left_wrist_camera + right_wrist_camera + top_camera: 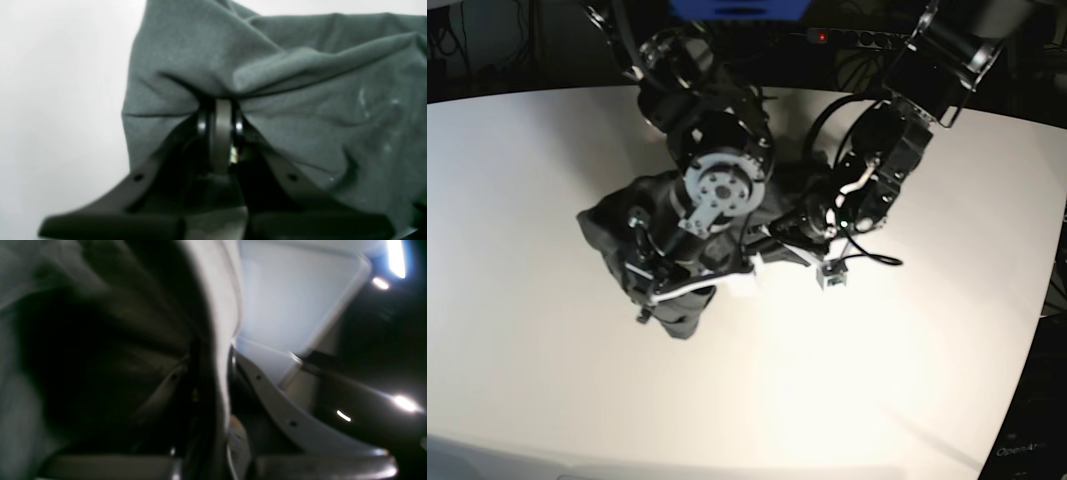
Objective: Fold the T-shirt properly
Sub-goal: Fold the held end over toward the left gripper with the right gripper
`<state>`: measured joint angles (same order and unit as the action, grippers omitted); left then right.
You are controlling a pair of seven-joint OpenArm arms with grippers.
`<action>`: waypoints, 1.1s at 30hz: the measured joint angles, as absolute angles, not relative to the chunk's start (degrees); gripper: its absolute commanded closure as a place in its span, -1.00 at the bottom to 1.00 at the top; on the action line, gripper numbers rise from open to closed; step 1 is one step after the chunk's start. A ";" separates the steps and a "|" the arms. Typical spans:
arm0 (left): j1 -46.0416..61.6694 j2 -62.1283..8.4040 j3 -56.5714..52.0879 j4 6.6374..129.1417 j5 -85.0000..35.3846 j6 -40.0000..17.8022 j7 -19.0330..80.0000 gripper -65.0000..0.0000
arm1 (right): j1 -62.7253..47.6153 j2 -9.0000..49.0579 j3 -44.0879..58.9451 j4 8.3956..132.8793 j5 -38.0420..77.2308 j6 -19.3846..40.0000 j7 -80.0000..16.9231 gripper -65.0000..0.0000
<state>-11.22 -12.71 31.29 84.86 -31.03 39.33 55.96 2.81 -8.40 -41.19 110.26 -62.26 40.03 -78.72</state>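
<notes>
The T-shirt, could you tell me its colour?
Plain dark charcoal grey T-shirt, clearest in the left wrist view.

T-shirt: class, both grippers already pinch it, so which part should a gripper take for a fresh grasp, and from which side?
Judging by its bunched pose, grip a loose outer edge of the T-shirt, probably the base view's left side, coming in low over the bare table. The arms crowd the middle, where the left gripper is pinching a gathered fold.

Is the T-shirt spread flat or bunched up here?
Bunched up. The T-shirt is a crumpled dark bunch, partly held up off the table by the right gripper, with deep creases gathered at the left gripper, which is shut on it.
</notes>
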 measured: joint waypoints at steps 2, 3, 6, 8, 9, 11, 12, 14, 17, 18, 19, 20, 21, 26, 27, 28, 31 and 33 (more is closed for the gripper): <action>-11.20 -12.19 31.29 84.86 -30.26 39.81 56.03 0.91 | 2.85 -8.38 -39.22 110.28 -58.35 40.03 -79.13 0.98; -11.22 -12.10 31.31 84.84 -30.26 39.92 56.10 0.91 | 2.87 -8.38 -38.11 110.32 -55.72 40.03 -79.00 0.98; -11.22 -12.08 31.31 84.84 -30.26 39.90 56.10 0.91 | 3.18 -8.29 -36.16 110.32 -51.44 40.03 -79.29 0.98; -11.22 -12.05 31.31 84.84 -30.26 39.92 56.10 0.91 | 3.62 -8.45 -35.00 110.32 -48.66 40.03 -79.07 0.98; -11.22 -12.05 31.31 84.84 -30.26 39.92 56.12 0.91 | 3.77 -8.49 -33.85 110.32 -46.65 40.03 -78.89 0.98; -11.25 -12.05 31.31 84.84 -30.26 39.90 56.10 0.91 | 3.97 -8.43 -31.09 110.30 -42.24 40.03 -79.40 0.98; -11.25 -12.05 31.29 84.84 -30.26 39.90 56.10 0.91 | 4.23 -8.45 -29.58 110.30 -39.81 40.03 -79.50 0.98; -11.25 -12.05 31.29 84.84 -30.26 39.90 56.12 0.91 | 4.95 -8.45 -27.51 110.30 -36.12 40.03 -79.53 0.98; -11.25 -12.05 31.22 84.84 -30.28 39.90 56.12 0.91 | 5.19 -8.62 -24.25 110.28 -30.28 40.03 -79.44 0.98; -11.25 -12.05 31.22 84.84 -30.26 39.90 56.12 0.91 | 5.06 -8.60 -23.20 110.28 -28.71 40.05 -79.50 0.98; -11.25 -12.05 31.22 84.84 -30.26 39.90 56.12 0.91 | 5.02 -8.60 -21.89 110.26 -26.55 40.03 -79.57 0.98; -11.25 -12.05 31.20 84.84 -30.26 39.92 56.10 0.91 | 5.06 -8.60 -20.40 110.26 -23.62 40.03 -79.50 0.98; -11.27 -12.03 31.18 84.84 -30.28 39.90 56.14 0.91 | 5.06 -8.54 -19.62 110.26 -22.26 40.03 -79.55 0.98; -11.75 -11.35 31.20 84.68 -30.24 40.34 56.34 0.91 | 5.69 -8.60 -18.87 110.26 -8.03 39.81 -80.09 0.98; -11.73 -11.29 31.18 84.68 -30.24 40.32 56.34 0.91 | 5.87 -8.60 -18.87 110.24 -4.86 39.86 -80.14 0.98; -11.73 -11.27 31.20 84.68 -30.24 40.32 56.31 0.91 | 6.28 -8.58 -18.87 110.24 -1.93 39.86 -80.14 0.98; -11.73 -11.27 31.18 84.68 -30.24 40.32 56.34 0.91 | 7.46 -8.62 -18.48 110.08 5.23 39.86 -80.14 0.98; -11.73 -11.27 31.20 84.68 -30.24 40.32 56.29 0.91 | 7.75 -8.78 -16.47 108.75 7.31 39.86 -79.61 0.98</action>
